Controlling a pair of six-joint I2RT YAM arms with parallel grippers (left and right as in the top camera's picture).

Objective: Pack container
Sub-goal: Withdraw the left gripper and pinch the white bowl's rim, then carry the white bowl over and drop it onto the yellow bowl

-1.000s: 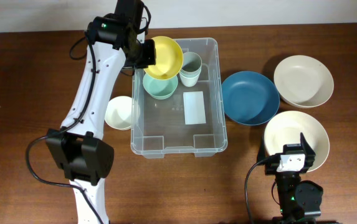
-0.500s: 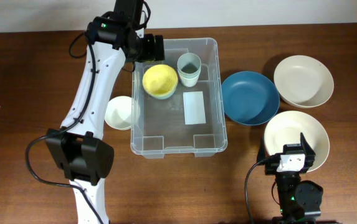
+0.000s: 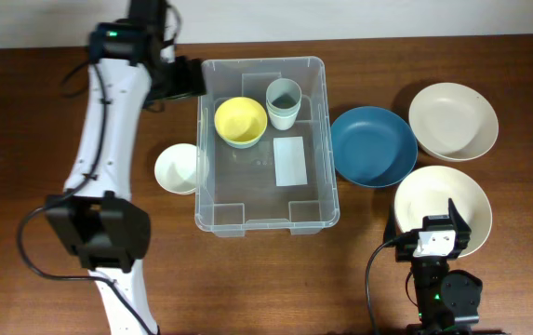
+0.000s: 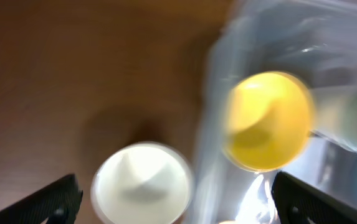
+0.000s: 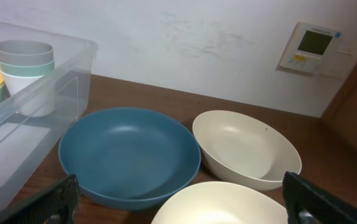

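The container (image 3: 266,226) sits mid-bench, long axis running away from me. My left claw (image 3: 185,79) hangs wide open and empty just outside its far-left corner. Inside, at the far end: a yellow bowl (image 3: 241,119) nested on a teal one (image 3: 242,144), plus stacked cups (image 3: 283,100). The white bowl (image 3: 178,168) right beside the left wall looks like my left arm's pick. My right claw (image 3: 436,234), also open, is parked near the blue bowl (image 3: 373,146) and cream bowls (image 3: 453,121).
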